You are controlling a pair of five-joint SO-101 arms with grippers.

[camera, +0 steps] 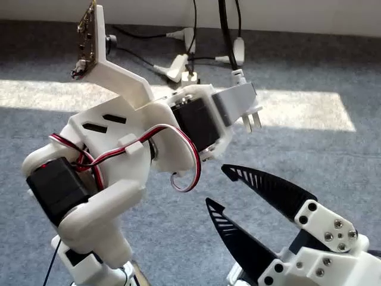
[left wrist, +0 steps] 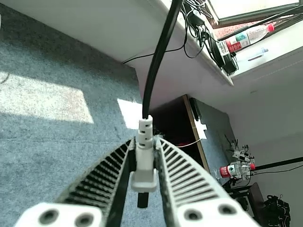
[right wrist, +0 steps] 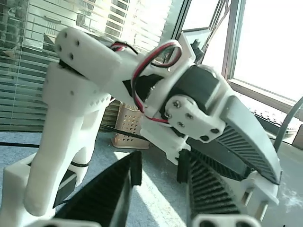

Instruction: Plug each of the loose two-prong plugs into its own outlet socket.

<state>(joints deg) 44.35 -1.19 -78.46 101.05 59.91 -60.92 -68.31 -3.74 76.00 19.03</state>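
Left end effector (left wrist: 146,142) is clamped on a white plug (left wrist: 144,163), held above the grey surface (camera: 309,155) w/ prongs free. Right end effector (camera: 217,186) is partly open, empty. Another plug (camera: 177,67) lies loose at the back. No plug looks seated yet, so approx. all the work is left.

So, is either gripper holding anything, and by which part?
Left gripper clamps the white two-prong plug by its body; right gripper, open, holds nothing.

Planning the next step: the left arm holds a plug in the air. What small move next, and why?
Probably bring the left gripper toward the right gripper's open fingers: it is shut on the plug, whose prongs hang clear of any socket.
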